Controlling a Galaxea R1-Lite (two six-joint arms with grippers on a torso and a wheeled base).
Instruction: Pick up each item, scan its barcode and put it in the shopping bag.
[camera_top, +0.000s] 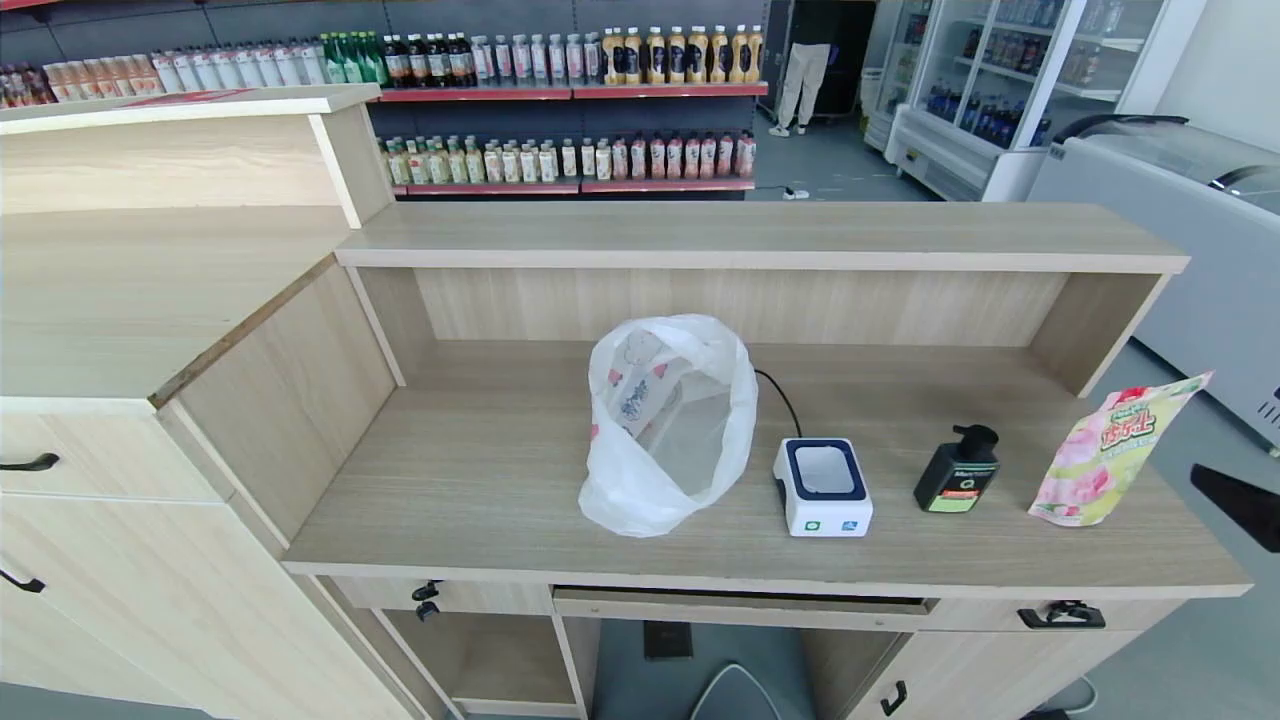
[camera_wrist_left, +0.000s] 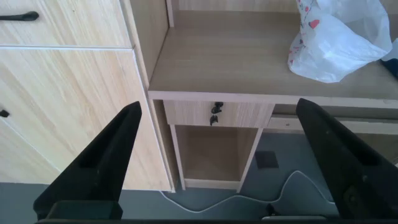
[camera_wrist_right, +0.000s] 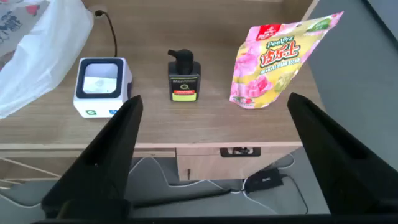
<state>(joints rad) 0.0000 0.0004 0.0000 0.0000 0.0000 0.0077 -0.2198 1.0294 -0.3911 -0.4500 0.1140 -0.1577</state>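
A white plastic shopping bag (camera_top: 665, 425) stands open on the wooden counter (camera_top: 480, 480), with pink hearts and lettering printed on it. To its right sits a white barcode scanner (camera_top: 822, 487) with a dark blue rim. Further right stand a black pump bottle (camera_top: 957, 470) and a pink-and-green pouch (camera_top: 1115, 450). My right gripper (camera_wrist_right: 214, 98) is open in front of the counter edge, facing the scanner (camera_wrist_right: 99, 87), bottle (camera_wrist_right: 184, 78) and pouch (camera_wrist_right: 280, 59). My left gripper (camera_wrist_left: 219, 104) is open, low in front of the counter, left of the bag (camera_wrist_left: 339, 40).
A raised shelf (camera_top: 760, 235) runs along the counter's back, and a taller cabinet (camera_top: 150, 290) walls its left side. The scanner's black cable (camera_top: 780, 395) trails behind the bag. Drawers with black handles (camera_top: 1060, 615) sit under the counter. Store shelves of bottles stand behind.
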